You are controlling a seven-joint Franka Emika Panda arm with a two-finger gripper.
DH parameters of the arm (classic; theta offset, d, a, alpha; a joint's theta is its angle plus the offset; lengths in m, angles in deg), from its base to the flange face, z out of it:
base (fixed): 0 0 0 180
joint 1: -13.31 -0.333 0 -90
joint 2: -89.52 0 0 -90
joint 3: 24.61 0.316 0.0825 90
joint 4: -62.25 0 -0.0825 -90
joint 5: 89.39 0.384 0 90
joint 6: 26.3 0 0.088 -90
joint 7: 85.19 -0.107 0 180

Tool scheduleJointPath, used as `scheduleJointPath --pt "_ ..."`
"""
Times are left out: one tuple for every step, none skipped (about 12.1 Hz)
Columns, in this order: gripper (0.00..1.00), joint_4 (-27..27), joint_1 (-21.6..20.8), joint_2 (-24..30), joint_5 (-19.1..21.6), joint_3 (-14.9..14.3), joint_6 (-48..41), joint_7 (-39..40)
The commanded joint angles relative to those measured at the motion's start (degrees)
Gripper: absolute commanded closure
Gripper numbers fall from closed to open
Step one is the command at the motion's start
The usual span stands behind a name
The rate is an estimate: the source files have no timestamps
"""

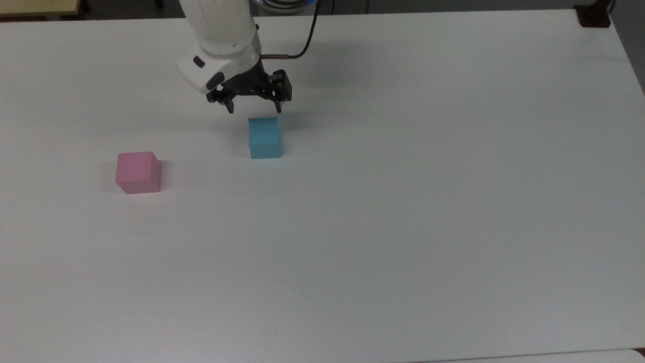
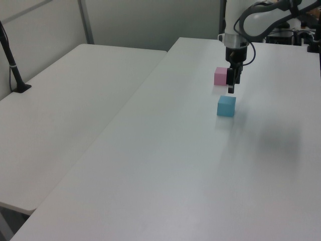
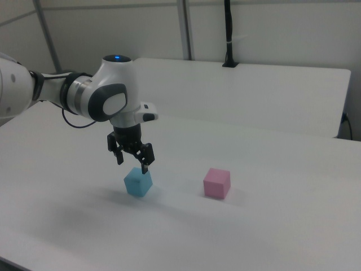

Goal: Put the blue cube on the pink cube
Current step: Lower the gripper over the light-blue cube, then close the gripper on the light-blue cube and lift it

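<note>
The blue cube (image 1: 264, 137) (image 2: 226, 106) (image 3: 138, 182) rests on the white table (image 1: 403, 201). The pink cube (image 1: 138, 172) (image 2: 221, 76) (image 3: 216, 183) sits apart from it, to the top view's left. My gripper (image 1: 254, 108) (image 2: 230, 90) (image 3: 132, 164) hangs open just above the blue cube, its two black fingers spread wider than the cube and holding nothing. In the right view the fingertips are a little above the cube's top face.
A second white table (image 2: 65, 115) adjoins on the left view's left, with a black post (image 2: 14, 65) clamped on it. A black clamp (image 1: 593, 17) sits at the top view's far right table corner. The arm's cable (image 1: 302, 45) trails behind the wrist.
</note>
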Motion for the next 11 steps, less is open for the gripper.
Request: scheduleJointPath --pt "0.0 -0.4 -2.3 -2.9 -2.2 -0.1 5.3 -4.8" --pt "0.0 -0.4 -2.4 -3.8 -4.0 0.0 6.2 -7.0" --pt "0.0 -0.4 -2.6 -4.4 -4.8 0.6 6.3 -7.8" --pt "0.0 -0.4 -2.6 -4.7 -5.0 0.8 6.7 -7.9" --pt "0.0 -0.4 -2.6 -5.5 -6.1 0.8 6.9 -8.0" --pt "0.0 -0.4 -2.6 -5.7 -6.7 0.8 7.1 -8.2" --pt "0.0 -0.4 -2.6 -5.8 -7.0 0.8 7.0 -8.3" --pt "0.04 -0.4 -2.6 -5.8 -7.3 0.8 7.1 -8.3" --pt "0.09 -0.4 -2.7 -6.2 -7.9 0.8 7.1 -8.4" --pt "0.2 -0.4 -2.7 -6.5 -8.5 0.9 7.2 -8.5" --pt "0.37 -0.1 -2.7 -6.6 -8.5 0.9 7.2 -9.3"
